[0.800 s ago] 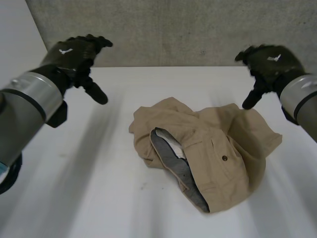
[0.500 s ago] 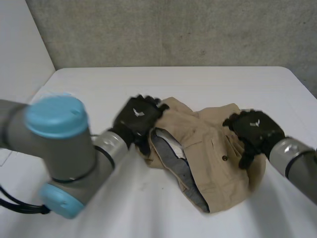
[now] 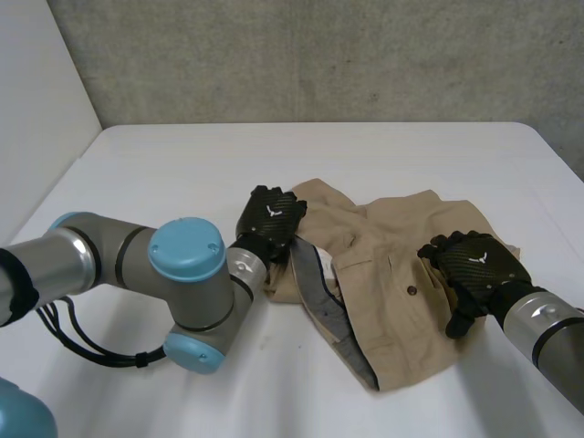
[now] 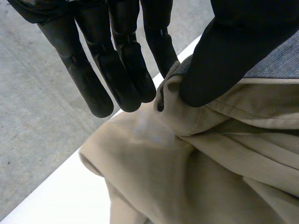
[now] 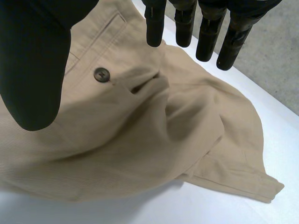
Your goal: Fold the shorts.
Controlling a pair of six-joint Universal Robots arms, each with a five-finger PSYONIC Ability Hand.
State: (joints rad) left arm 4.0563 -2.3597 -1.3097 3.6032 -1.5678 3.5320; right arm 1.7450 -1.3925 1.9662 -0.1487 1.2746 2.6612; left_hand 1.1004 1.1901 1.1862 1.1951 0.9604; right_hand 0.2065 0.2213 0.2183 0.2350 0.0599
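Left robot hand (image 3: 271,222) was pinching cloth and right robot hand (image 3: 474,267) was open, one at each end of the crumpled shorts (image 3: 401,239).

The shorts lay heaped mid-bench (image 3: 182,164), a little toward the right edge, their long axis running roughly from left edge to right edge. The grey-lined waistband (image 3: 321,294) gaped on the left side and trailed toward the near edge. At its far end, the left robot hand had straight fingers (image 4: 117,70) and its thumb against the lining, with a ridge of cloth pinched between thumb and finger. The right robot hand was over the right end, just beside the button (image 5: 101,74), fingers spread and holding nothing. Each hand seemed nearest its own end.
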